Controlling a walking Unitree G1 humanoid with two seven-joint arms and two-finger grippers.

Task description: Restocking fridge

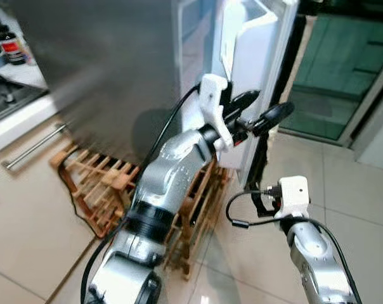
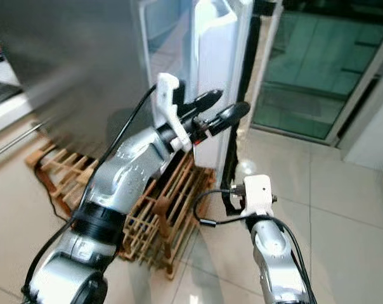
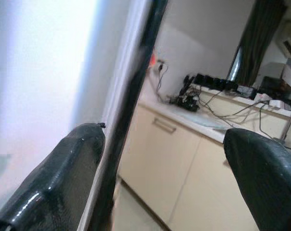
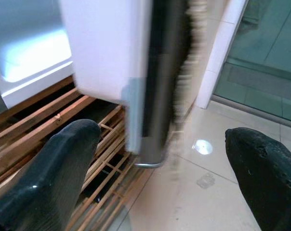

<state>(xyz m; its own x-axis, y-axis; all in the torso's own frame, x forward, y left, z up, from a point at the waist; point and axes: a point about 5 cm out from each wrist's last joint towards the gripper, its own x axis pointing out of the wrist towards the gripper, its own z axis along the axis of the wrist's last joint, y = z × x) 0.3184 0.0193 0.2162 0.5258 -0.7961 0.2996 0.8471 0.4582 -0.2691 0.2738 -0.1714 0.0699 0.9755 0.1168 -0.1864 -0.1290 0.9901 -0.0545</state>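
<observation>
Both head views look forward and down at the open fridge door (image 1: 258,76), with the wooden rack (image 2: 160,215) at its foot. The left wrist camera sits close against the door's edge; the right wrist camera, somewhat blurred, faces its lower corner.

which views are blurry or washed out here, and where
Right wrist view: the fridge door edge is smeared with motion blur. Left wrist view: the door's white face is blown out, its dark seal soft. Eye views: fairly sharp, with light reflecting off the floor tiles by the door.
</observation>
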